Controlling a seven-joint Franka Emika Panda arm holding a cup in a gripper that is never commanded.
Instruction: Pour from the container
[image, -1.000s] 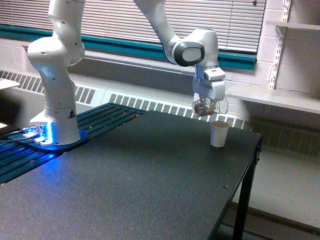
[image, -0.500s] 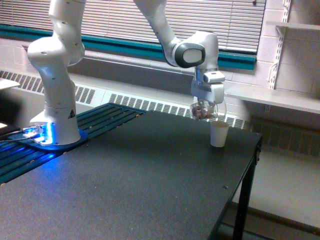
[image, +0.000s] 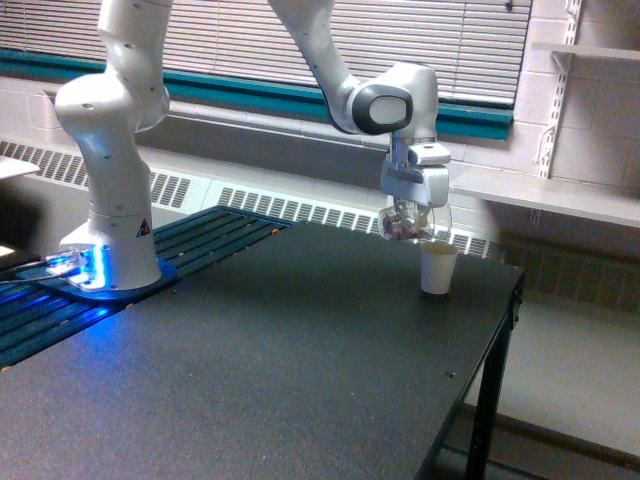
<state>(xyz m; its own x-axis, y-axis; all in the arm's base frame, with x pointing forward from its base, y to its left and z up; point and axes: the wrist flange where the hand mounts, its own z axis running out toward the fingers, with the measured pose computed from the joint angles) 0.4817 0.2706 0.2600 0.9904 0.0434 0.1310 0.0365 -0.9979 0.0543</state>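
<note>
Just above the white paper cup (image: 438, 268), the gripper (image: 414, 206) has its fingers pinching the container (image: 410, 224), one clear cup tilted with its mouth toward the paper cup's rim and brownish-red bits showing through its wall. There is one container, one paper cup and one white arm (image: 330, 70), whose base (image: 115, 250) stands well to the exterior view's left of the paper cup on a blue-lit mount. The paper cup stands upright on a dark speckled worktop (image: 260, 370) near its far corner. Behind the paper cup run a radiator grille (image: 300, 212), window blinds (image: 250, 40) and a white wall shelf (image: 545, 195). No writing can be read.
</note>
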